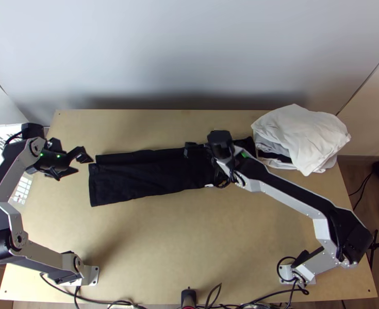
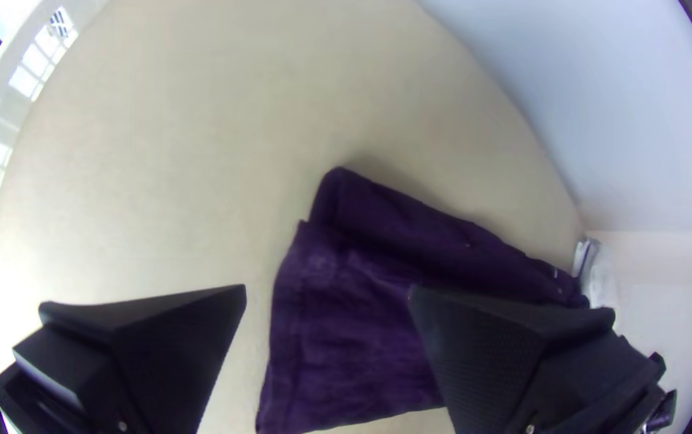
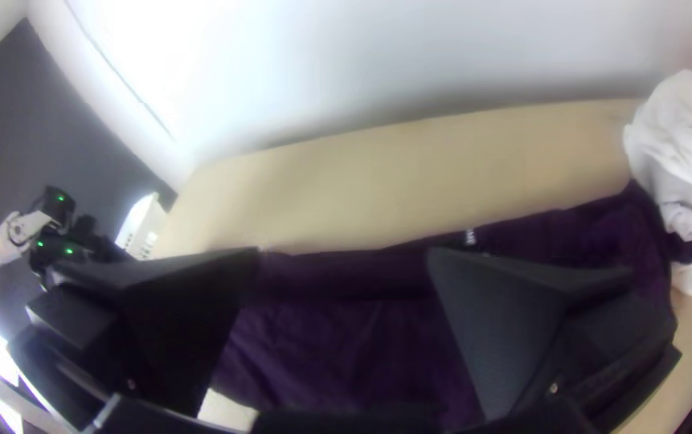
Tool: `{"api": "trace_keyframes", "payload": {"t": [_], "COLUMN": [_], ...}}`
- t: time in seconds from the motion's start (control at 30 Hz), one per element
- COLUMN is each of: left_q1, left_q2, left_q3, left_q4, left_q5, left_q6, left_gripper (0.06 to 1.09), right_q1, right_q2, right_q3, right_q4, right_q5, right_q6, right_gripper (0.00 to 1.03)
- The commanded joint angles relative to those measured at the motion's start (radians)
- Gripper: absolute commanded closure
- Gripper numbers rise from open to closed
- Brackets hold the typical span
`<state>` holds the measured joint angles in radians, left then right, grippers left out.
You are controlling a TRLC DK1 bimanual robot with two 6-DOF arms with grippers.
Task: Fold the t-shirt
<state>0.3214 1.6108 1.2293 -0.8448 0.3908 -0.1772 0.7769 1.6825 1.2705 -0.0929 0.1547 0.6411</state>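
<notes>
T-shirt [image 1: 137, 181] lies in a long folded strip on the tabletop [image 1: 189, 242]; your left gripper [image 1: 85, 164] and right gripper [image 1: 199, 167] are both open.

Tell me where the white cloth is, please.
In the top view, the white cloth lies bunched at the far right of the table, by the right end of the black t-shirt.

The place is looking like a robotics lab: a left arm [image 1: 45, 256] and a right arm [image 1: 292, 201] are standing mounted on a wooden table [image 1: 189, 247], cables [image 1: 106, 302] are trailing along its near edge, and a plain wall [image 1: 189, 51] is rising behind. The floor [image 1: 351, 167], seemingly wood, is showing beyond.
</notes>
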Motion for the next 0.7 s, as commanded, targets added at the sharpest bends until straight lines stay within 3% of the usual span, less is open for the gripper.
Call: {"api": "trace_keyframes", "payload": {"t": [0.0,0.3,0.57,0.67], "left_q1": [0.054,0.131,0.148,0.136], "left_q2": [0.001,0.101,0.126,0.135], "left_q3": [-0.054,-0.068,-0.071,-0.07], "left_q4": [-0.023,-0.089,-0.076,-0.063], "left_q5": [-0.124,-0.089,0.106,0.128], "left_q6": [0.059,0.084,0.056,0.042], "left_gripper": [0.1,0.1,0.1,0.1], "right_q1": [0.038,0.038,0.018,0.004], "right_q2": [0.069,0.306,0.447,0.488], "right_q3": [0.236,0.411,0.449,0.455], "right_q4": [-0.246,-0.304,-0.286,-0.254], "right_q5": [-0.221,-0.497,-0.555,-0.555], "right_q6": [0.187,0.364,0.391,0.374], "right_gripper": [0.05,0.05,0.05,0.05]}}
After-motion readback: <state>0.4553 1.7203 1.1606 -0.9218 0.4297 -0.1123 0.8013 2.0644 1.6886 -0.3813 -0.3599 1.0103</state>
